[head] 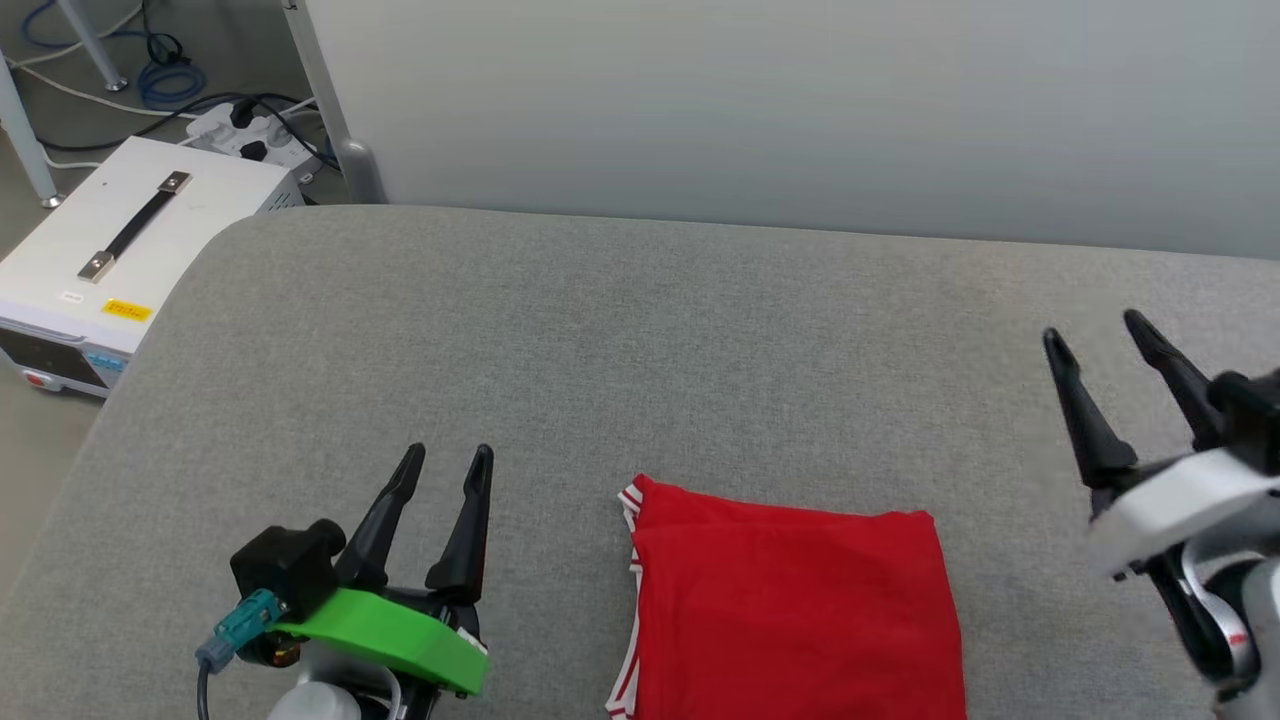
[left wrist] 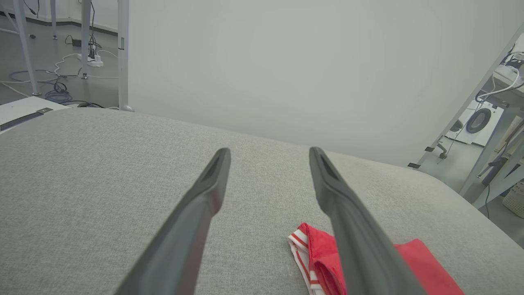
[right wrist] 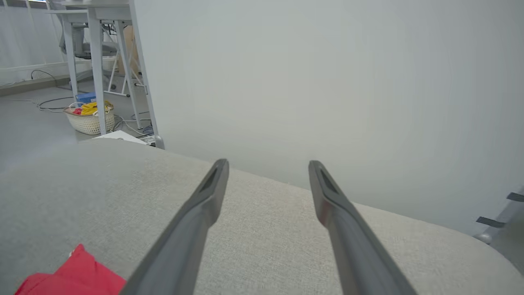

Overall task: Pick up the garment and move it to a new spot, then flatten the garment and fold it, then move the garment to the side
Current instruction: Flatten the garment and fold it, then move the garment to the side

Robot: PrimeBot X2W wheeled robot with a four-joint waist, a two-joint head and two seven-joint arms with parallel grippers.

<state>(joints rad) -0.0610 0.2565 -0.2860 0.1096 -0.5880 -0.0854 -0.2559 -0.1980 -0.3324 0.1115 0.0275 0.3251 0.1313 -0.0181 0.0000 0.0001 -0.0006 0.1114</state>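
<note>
The garment (head: 790,610) lies folded into a red rectangle at the near edge of the grey padded table (head: 640,350), with red-white striped trim along its left side. My left gripper (head: 450,458) stands open to its left, nothing between the fingers. To the right of the garment, my right gripper (head: 1095,330) is raised and open, also holding nothing. In the left wrist view the garment (left wrist: 421,266) shows behind the right finger, the left gripper (left wrist: 268,152) open above the cloth surface. The right wrist view has a red corner of the garment (right wrist: 77,274) at lower left, the right gripper (right wrist: 268,164) open.
A white equipment box (head: 120,260) with a black handle stands on the floor off the table's left edge, with cables and a power strip (head: 250,130) behind it. A pale wall panel (head: 800,100) runs along the table's far edge. A laundry basket (right wrist: 88,116) sits on the floor.
</note>
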